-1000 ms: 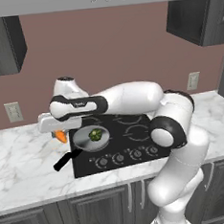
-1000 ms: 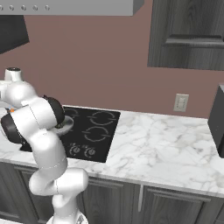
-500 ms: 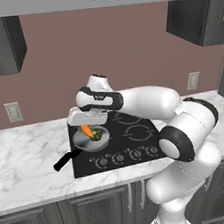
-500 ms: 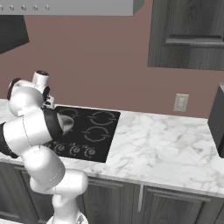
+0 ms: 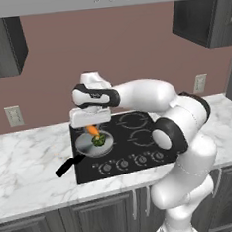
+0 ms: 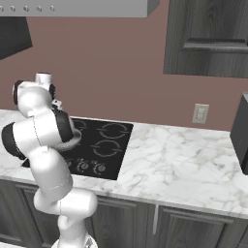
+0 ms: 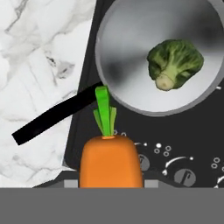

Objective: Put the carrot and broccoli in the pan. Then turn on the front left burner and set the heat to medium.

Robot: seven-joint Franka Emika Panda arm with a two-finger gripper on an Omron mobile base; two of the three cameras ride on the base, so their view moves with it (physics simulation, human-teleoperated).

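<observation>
The pan (image 5: 86, 145) sits on the front left burner, its black handle (image 5: 67, 166) pointing out over the counter. The broccoli (image 5: 100, 139) lies inside it. My gripper (image 5: 92, 125) hangs just above the pan, shut on the carrot (image 5: 93, 130), which points down over the pan's back part. In the hand view the carrot (image 7: 110, 159) rises between my fingers with its green stem up, in front of the pan (image 7: 131, 48), the broccoli (image 7: 175, 61) and the handle (image 7: 57, 117).
The black cooktop (image 5: 134, 136) has a row of knobs (image 5: 123, 163) along its front edge. White marble counter (image 5: 28, 165) runs to both sides, wider on the right (image 6: 184, 160). Wall outlets (image 5: 13, 116) and dark cabinets stand behind, with a hood overhead.
The arm has swung right, carrying the carrot from over the counter left of the cooktop to above the pan. The broccoli has stayed in the pan.
</observation>
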